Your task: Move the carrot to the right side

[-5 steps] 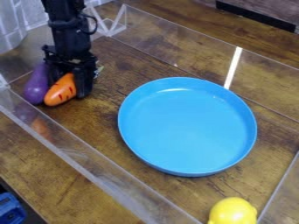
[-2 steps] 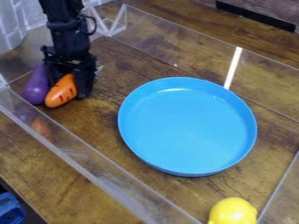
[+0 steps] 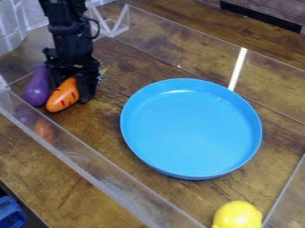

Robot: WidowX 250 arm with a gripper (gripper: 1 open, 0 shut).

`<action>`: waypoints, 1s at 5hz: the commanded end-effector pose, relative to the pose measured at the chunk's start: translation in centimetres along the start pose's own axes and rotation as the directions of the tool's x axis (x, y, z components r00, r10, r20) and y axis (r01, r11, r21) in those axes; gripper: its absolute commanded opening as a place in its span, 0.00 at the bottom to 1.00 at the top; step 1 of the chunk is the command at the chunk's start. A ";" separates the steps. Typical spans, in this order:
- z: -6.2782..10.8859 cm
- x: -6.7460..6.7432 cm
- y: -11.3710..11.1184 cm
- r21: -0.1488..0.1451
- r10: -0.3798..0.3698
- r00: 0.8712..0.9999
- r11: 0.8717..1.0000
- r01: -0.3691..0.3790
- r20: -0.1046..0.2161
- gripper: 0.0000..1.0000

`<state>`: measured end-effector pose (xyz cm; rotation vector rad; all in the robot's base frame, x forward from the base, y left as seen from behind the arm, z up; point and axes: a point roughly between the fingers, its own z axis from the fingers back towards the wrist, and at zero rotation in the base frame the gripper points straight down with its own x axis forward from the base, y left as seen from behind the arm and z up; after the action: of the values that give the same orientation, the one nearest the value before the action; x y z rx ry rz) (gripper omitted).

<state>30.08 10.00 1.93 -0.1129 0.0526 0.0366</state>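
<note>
The small orange carrot [image 3: 61, 94] lies low on the wooden table at the left, right beside a purple eggplant [image 3: 39, 85]. My black gripper [image 3: 74, 86] points straight down over the carrot's upper end, its fingers shut on it. The carrot's leafy top pokes out to the right of the fingers. The carrot's orange tip sticks out toward the lower left.
A large blue plate [image 3: 238, 151] fills the middle and right of the table. A yellow lemon [image 3: 237, 215] sits at the bottom edge. Clear acrylic walls [image 3: 89, 165] run along the front and left. A white rack [image 3: 113, 20] stands behind the arm.
</note>
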 end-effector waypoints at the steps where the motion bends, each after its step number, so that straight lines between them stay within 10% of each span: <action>1: -0.2 -0.6 -0.1 -0.012 -0.014 1.000 1.000 0.013 -0.017 0.00; 5: -0.4 -1.0 -0.3 -0.008 -0.043 0.998 0.999 0.043 -0.038 0.00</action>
<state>29.32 10.08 1.89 -0.1136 0.0731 -0.0134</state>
